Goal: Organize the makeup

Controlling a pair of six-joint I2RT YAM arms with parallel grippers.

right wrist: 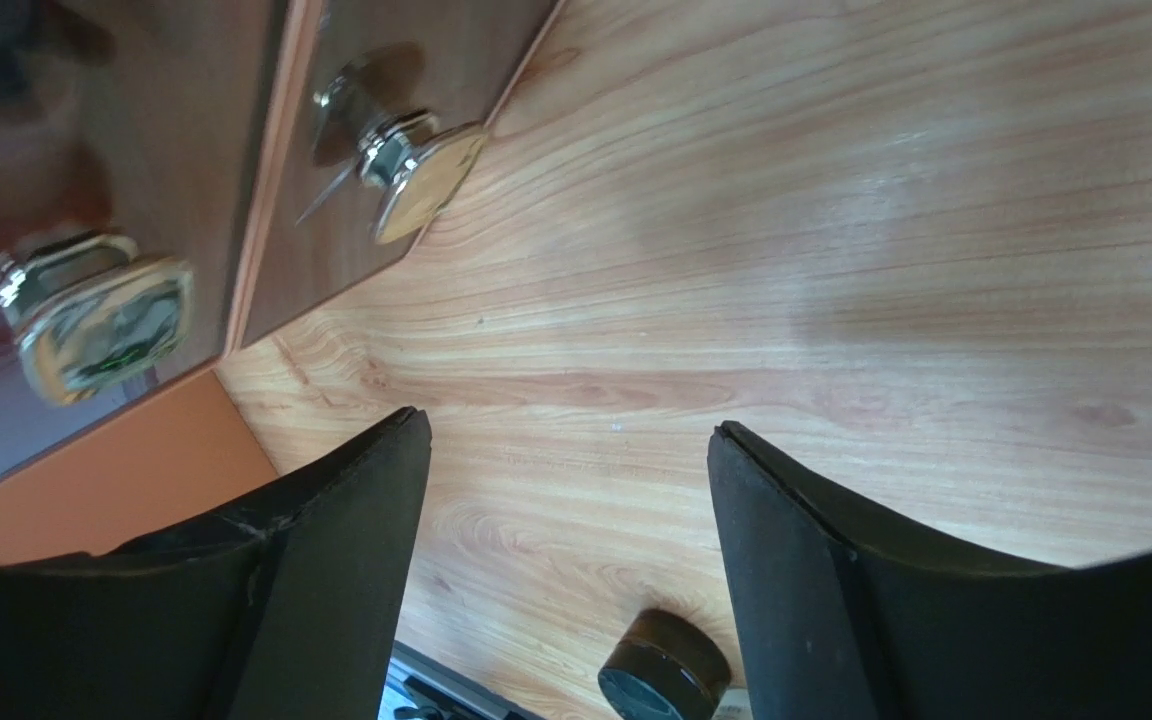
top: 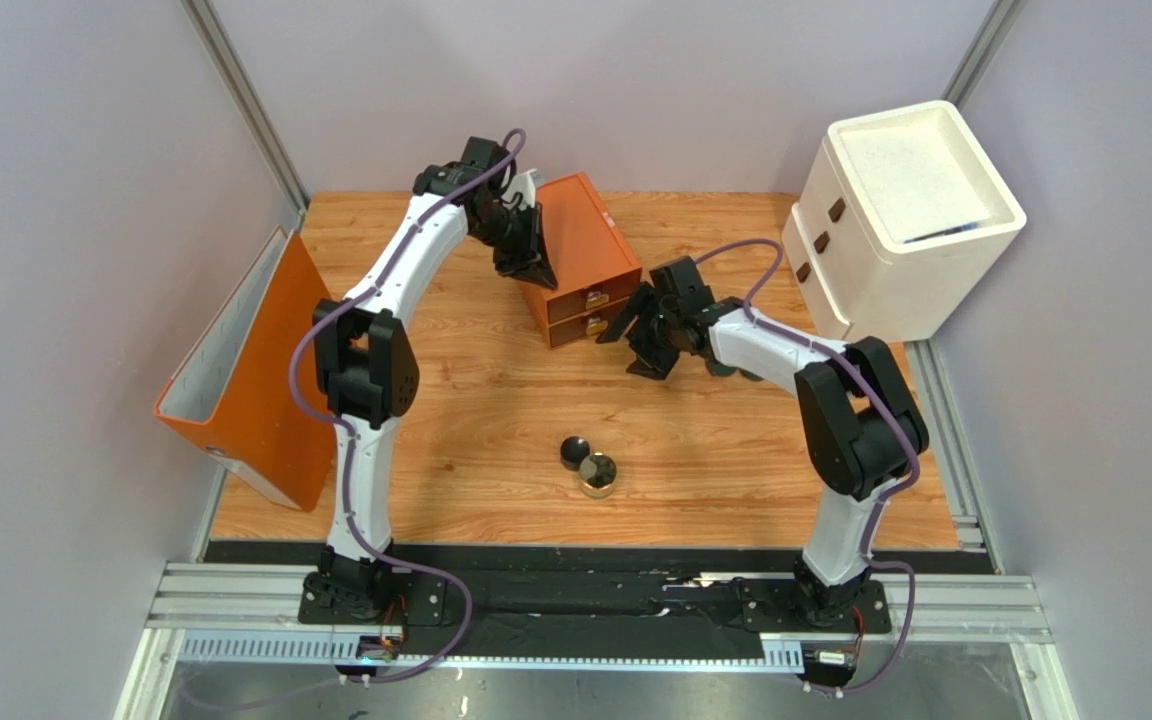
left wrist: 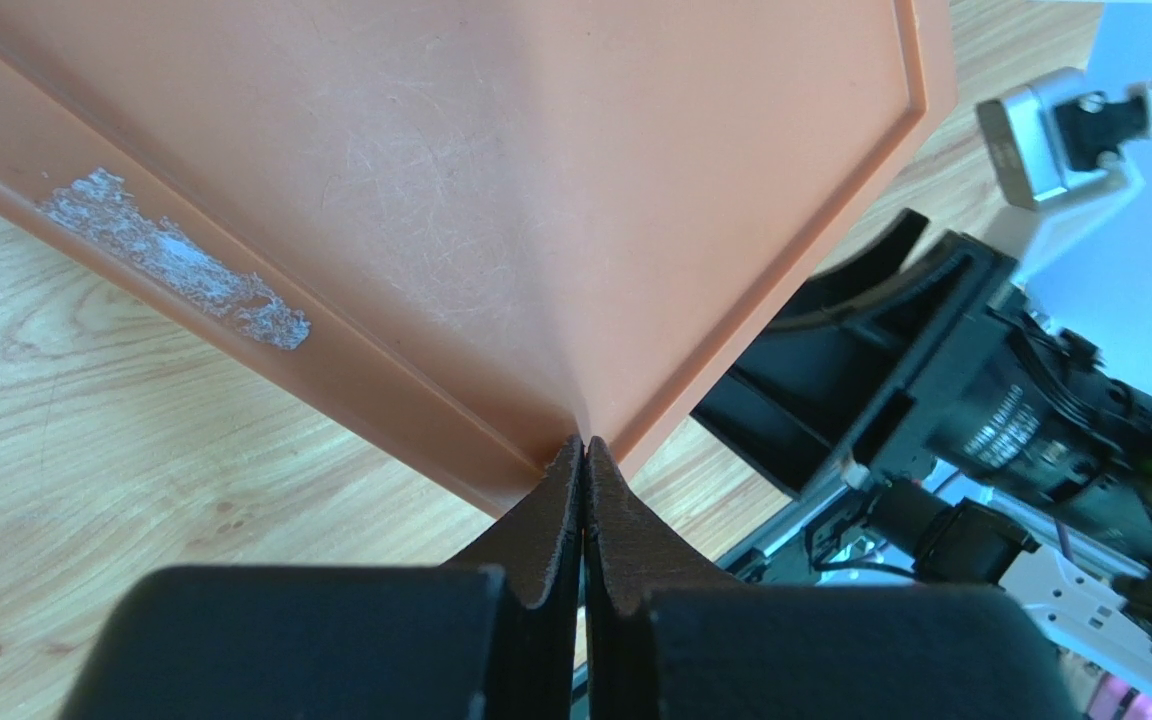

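A black round pot (top: pixel 575 449) and a gold-rimmed round jar (top: pixel 597 474) sit side by side on the wooden table, near the front middle. My left gripper (top: pixel 533 267) is shut and empty, its tips (left wrist: pixel 584 450) pressed on the top of the orange two-drawer box (top: pixel 582 248) at a front corner. My right gripper (top: pixel 639 327) is open and empty, low over the table just in front of the box's drawer fronts (right wrist: pixel 387 90). A dark round pot (right wrist: pixel 665 678) shows between its fingers, farther off. Both tubes are out of view. Dark shapes under the right forearm are too hidden to name.
Both drawers look shut, each with a metal knob (right wrist: pixel 420 158). A big white cabinet (top: pixel 905 210) stands at the back right. A big orange open-topped box stands on the table at the left. Walls close in the table on three sides.
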